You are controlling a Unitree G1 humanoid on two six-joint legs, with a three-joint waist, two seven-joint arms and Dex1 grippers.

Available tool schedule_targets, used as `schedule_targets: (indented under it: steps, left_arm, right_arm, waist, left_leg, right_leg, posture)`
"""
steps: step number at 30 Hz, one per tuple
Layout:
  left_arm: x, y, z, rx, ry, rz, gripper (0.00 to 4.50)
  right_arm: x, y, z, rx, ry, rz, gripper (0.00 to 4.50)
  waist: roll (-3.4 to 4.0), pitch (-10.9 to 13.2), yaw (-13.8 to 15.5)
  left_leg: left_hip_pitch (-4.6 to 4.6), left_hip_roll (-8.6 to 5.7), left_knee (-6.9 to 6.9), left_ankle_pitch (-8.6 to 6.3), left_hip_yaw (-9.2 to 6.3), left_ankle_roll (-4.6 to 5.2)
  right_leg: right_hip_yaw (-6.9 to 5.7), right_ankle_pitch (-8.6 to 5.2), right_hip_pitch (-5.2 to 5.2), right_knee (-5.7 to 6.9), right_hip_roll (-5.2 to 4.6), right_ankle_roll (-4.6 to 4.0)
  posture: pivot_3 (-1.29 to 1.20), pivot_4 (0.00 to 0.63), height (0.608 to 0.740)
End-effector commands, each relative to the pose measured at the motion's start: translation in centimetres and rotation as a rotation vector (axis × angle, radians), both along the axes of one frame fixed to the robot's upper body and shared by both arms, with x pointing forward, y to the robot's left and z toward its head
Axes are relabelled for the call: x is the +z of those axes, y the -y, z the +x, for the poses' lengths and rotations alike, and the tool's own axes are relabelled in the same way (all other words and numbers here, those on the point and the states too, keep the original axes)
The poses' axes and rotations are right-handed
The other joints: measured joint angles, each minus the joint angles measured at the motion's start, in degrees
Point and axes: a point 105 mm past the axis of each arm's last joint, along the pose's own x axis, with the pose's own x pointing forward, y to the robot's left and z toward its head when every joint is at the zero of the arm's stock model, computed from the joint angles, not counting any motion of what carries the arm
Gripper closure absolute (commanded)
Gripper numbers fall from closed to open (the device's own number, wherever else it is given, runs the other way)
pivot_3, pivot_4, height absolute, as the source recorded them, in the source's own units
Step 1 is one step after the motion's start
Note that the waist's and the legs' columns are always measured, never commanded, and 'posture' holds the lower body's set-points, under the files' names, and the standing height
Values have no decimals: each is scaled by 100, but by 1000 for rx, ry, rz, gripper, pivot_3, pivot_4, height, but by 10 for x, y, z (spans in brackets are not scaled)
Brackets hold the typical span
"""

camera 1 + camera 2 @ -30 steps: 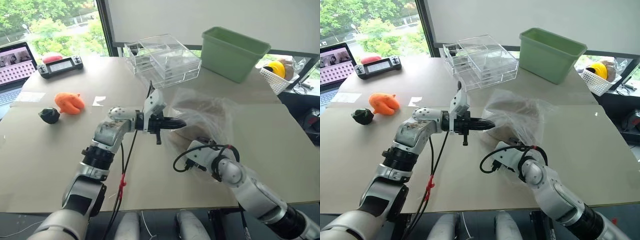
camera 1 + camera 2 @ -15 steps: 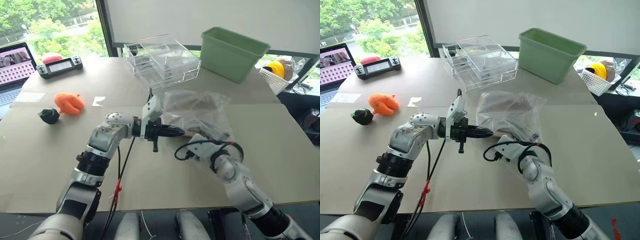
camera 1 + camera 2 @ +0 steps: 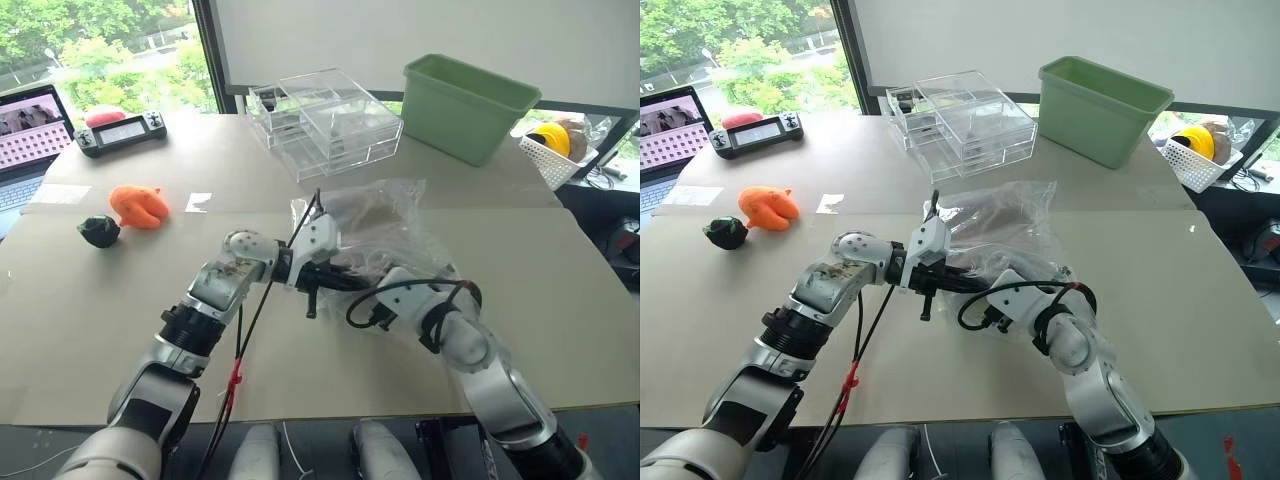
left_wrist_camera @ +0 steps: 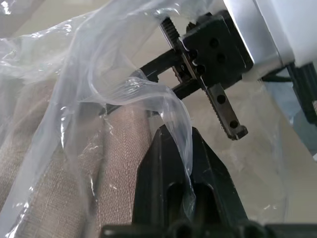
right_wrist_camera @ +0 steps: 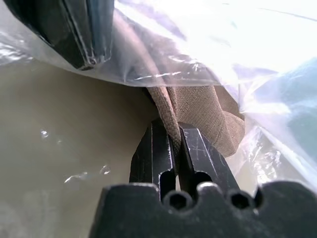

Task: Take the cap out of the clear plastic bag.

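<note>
Right end effector (image 5: pixel 171 136) newly clamped on the cap (image 5: pixel 198 111) edge — left end effector (image 4: pixel 173 144) pinched shut on the clear plastic bag (image 4: pixel 133 91) film — ready for pulling apart.

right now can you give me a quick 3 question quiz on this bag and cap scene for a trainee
1. True or false: the left gripper is shut on the film of the clear plastic bag.
2. What is the right gripper pinching? A) the green bin B) the beige cap's fabric edge C) the orange toy
3. Fill in: the cap lies mostly ____ the bag.

Key
1. True: a strip of film runs between its shut fingers.
2. B: the cap's folded edge sits between its fingers at the bag's mouth.
3. Inside: the film covers most of the fabric.
</note>
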Motion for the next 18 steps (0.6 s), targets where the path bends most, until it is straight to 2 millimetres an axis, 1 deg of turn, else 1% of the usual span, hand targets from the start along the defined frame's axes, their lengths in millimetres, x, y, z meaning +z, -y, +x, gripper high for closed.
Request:
schedule_targets:
  steps: [1, 2, 4, 6, 9, 12, 13, 18]
  left_arm:
    - [-14, -11, 10, 80, -6, 62, 4500]
    - [-14, -10, 10, 79, -7, 60, 4500]
    - [-14, -10, 10, 78, -5, 60, 4500]
    - [-14, -10, 10, 77, -4, 60, 4500]
    - [-15, -10, 10, 80, -2, 62, 4500]
    - [-15, -9, 10, 81, -1, 66, 4500]
    - [-14, -9, 10, 82, 0, 65, 4500]
    - [-8, -7, 11, 91, 11, 37, 4500]
  right_arm:
    - [10, -18, -20, 101, 26, 83, 4460]
    - [0, -8, -17, 56, 8, 41, 4460]
    - [-5, 4, -13, -53, -48, 177, 4460]
    - [-1, 9, -10, -134, -86, 355, 4460]
    - [4, 18, -6, -200, -96, 452, 4460]
    - [2, 39, -1, -259, -73, 325, 4460]
    - [2, 44, -2, -256, -73, 290, 4460]
    - [2, 44, -9, -167, -65, 160, 4460]
  waist:
    - [0, 0, 1]
    - [0, 0, 4]
    - [-3, -3, 18]
    - [-3, -6, 18]
    - [3, -13, 15]
    - [4, -14, 5]
    - [4, -14, 18]
    - [4, -14, 55]
  left_leg:
    - [0, 1, 0, 0, 0, 0]
    - [-1, -1, 0, 0, 0, 0]
    - [-1, -2, 0, 0, 0, 0]
    - [2, 1, 0, 0, -3, 0]
    - [6, 0, 0, 0, -3, -1]
    - [9, -1, 0, 0, -3, -1]
    - [9, -1, 0, 0, -3, -1]
    - [1, -3, 0, 0, -4, -1]
  right_leg:
    - [-1, 0, 0, 0, 0, 0]
    - [0, 0, 0, -1, 0, 0]
    - [0, 0, 2, -1, -2, 0]
    - [-3, -1, 3, 2, 0, 1]
    - [-2, -1, 6, 5, 0, 1]
    - [-2, -2, 8, 4, 0, 3]
    - [-2, -2, 7, 4, 0, 2]
    - [-4, -2, 5, 0, -2, 3]
  posture:
    - [0, 150, 735]
    - [0, 150, 735]
    - [0, 150, 735]
    - [0, 150, 735]
    - [0, 150, 735]
    - [0, 150, 735]
    - [0, 150, 735]
    - [0, 150, 735]
